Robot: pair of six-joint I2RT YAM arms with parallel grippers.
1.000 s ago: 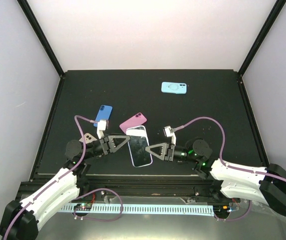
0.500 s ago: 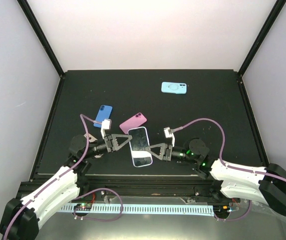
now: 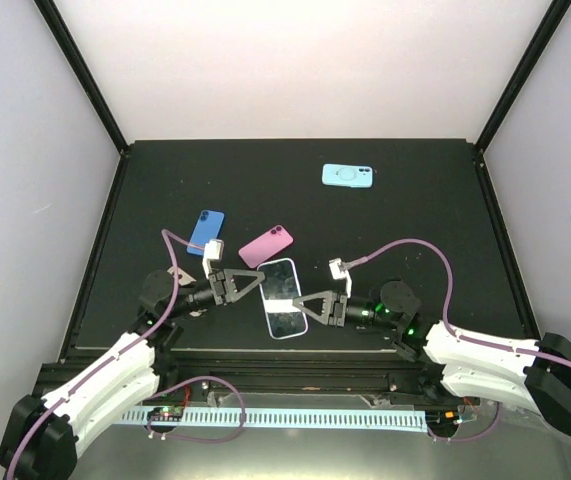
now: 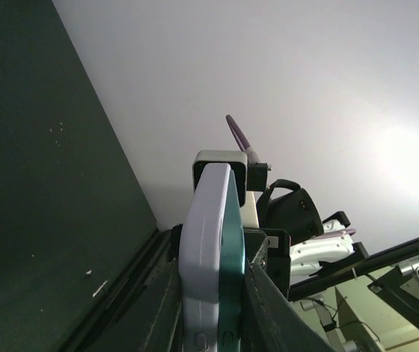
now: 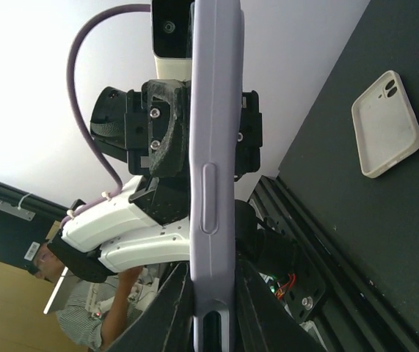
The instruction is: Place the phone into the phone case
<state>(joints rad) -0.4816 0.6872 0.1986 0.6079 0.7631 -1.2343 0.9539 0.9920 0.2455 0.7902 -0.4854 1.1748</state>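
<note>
The right pincer and the phone point(image 3: 284, 318) have shifted slightly nearer since 1 second ago.

Top view: the left pincer point(image 3: 256, 283) and right pincer point(image 3: 302, 304) each clamp narrowly on 1 long edge of the phone, at the near centre of the bench point(image 3: 415, 230).

Left wrist view: a lavender phone case point(image 4: 203, 242) wraps a teal body.

Right wrist view: a beige case point(image 5: 387, 123) lies flat on the bench.
</note>
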